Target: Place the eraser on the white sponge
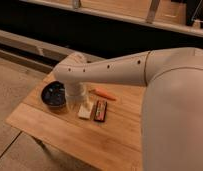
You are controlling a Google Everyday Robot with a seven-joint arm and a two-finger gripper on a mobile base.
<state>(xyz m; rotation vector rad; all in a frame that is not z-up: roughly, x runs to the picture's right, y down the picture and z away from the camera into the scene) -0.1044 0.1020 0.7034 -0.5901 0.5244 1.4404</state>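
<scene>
The eraser (100, 110), a flat bar with dark edges and a reddish-brown top, lies on the wooden table (60, 132). The white sponge (85, 111), a small cream block, lies right beside it on its left, the two side by side. My white arm reaches in from the right and bends down at the wrist. My gripper (75, 103) points down at the table between the dark bowl and the sponge, just left of the sponge. It is apart from the eraser.
A dark bowl (54, 94) sits at the table's left. An orange carrot-shaped thing (104, 94) lies behind the eraser. My large arm covers the table's right side. A dark shelf front runs behind the table, and bare floor lies to the left.
</scene>
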